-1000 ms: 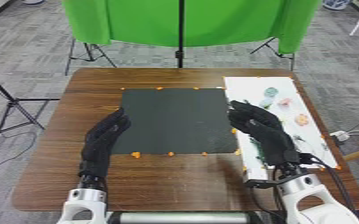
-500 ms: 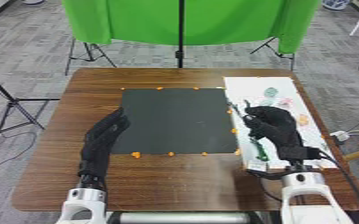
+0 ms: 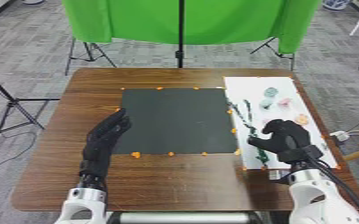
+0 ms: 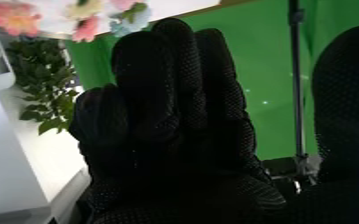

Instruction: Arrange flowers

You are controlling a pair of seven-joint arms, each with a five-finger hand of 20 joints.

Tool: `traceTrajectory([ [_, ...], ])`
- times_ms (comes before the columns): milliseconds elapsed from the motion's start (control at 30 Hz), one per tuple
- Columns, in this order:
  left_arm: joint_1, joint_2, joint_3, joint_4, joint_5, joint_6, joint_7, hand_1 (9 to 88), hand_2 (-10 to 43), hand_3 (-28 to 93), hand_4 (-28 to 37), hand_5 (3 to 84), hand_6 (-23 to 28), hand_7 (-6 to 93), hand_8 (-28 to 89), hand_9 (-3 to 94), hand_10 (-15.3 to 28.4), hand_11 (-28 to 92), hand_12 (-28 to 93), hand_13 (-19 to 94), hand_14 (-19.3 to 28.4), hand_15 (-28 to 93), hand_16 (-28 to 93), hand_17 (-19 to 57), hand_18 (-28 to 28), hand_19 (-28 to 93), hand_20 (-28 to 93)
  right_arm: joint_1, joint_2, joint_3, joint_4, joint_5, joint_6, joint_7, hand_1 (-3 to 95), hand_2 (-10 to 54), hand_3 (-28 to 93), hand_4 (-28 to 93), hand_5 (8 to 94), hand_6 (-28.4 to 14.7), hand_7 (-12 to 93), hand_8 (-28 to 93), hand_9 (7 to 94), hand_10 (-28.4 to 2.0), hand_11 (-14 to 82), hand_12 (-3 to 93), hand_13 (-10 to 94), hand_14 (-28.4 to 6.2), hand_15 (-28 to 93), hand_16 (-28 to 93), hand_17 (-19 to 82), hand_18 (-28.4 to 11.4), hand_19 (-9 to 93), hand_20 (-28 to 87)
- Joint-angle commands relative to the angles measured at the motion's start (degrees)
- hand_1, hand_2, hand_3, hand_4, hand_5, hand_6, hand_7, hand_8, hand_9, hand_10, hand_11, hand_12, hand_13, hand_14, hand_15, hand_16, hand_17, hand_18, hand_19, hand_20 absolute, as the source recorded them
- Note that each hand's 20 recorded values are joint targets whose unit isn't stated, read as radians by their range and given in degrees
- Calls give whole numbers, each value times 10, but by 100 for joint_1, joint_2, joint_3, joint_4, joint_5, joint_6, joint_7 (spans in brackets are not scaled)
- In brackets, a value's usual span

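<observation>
Two gloved hands are over the brown table (image 3: 184, 185). The right hand (image 3: 286, 137) is above the white sheet (image 3: 243, 85), its fingers curled in and its thumb set wide of them, the grip mostly closed. Just left of that hand, green stems (image 3: 249, 120) lie on the sheet, running from beyond the thumb back toward the near edge; whether the thumb touches one, the head view does not settle. Straight beyond the same hand rest a pink flower (image 3: 285, 102), a pale blue-green flower (image 3: 266, 103) and, farther off, a teal flower (image 3: 270, 92). An orange flower (image 3: 301, 119) sits nearer, just past the fingers and slightly to their right.

In the right wrist view, coral, pink, yellow and pale blue blooms appear beyond the fingertips.

The left hand (image 3: 110, 129), fingers straight and long, is at the left edge of the dark mat (image 3: 180, 122). That mat stretches between the two hands, with orange markers (image 3: 135, 155) around its border.
</observation>
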Motion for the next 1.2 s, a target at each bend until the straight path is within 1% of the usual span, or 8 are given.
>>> traceTrajectory([
  [33,122,-39,-36,-21,68,-159,-207,348,-77,613,-127,448,23,117,-71,413,124,151,96,337,160,142,24,44,133,88,226,-144,141,57,310,28,-7,46,342,-95,521,-264,649,-40,245,-70,699,-159,314,268,736,-93,621,249,520,-141,866,476],
  [267,58,-6,-39,-7,162,-369,-316,348,-75,609,-127,442,22,112,-68,406,123,148,97,333,161,138,27,40,134,89,225,120,155,-43,914,-218,127,87,342,-95,512,-266,692,-40,242,-74,754,-149,302,249,794,-71,581,245,568,-118,877,442],
  [500,90,1,-47,-5,50,-313,-321,349,-74,608,-126,439,23,107,-66,403,123,147,99,330,161,135,29,38,134,89,223,142,145,-143,1139,-267,62,139,351,-95,515,-261,714,-41,228,-73,789,-140,286,232,849,-53,515,259,607,-94,878,407],
  [667,69,-8,-35,1,133,-469,-343,349,-73,605,-126,439,25,106,-65,402,124,145,99,329,161,133,30,37,135,90,223,217,248,-321,1247,-356,-173,201,361,-95,544,-235,725,-42,218,-70,811,-144,272,227,872,-48,489,277,620,-89,880,401],
  [967,79,-16,-82,-13,102,-428,-391,348,-74,605,-126,437,24,104,-64,401,124,144,100,328,161,130,32,36,135,90,222,311,286,-647,1483,-483,-460,195,440,-95,566,-128,756,-31,244,-27,847,-133,292,235,901,-36,480,297,644,-76,890,398],
  [1000,75,-19,-82,-11,98,-448,-401,348,-73,606,-126,437,24,105,-64,401,124,145,100,328,161,131,32,36,135,90,222,313,276,-660,1510,-470,-452,200,463,-95,538,-117,758,-30,241,47,849,-131,302,238,904,-35,480,299,646,-74,890,397],
  [1067,67,-12,-78,-9,95,-459,-426,347,-73,605,-126,436,24,105,-64,401,124,145,100,327,161,130,32,36,135,90,222,311,263,-685,1572,-469,-398,193,764,-95,-145,319,779,-28,246,154,864,-125,307,269,917,-29,482,304,662,-69,896,391],
  [1200,71,7,-87,-13,82,-452,-432,347,-73,604,-125,436,25,102,-64,401,125,144,100,326,161,130,32,35,136,89,220,312,231,-670,1623,-343,-288,205,859,-95,-280,488,810,-15,288,183,904,-111,293,334,937,-22,517,295,692,-62,906,394],
])
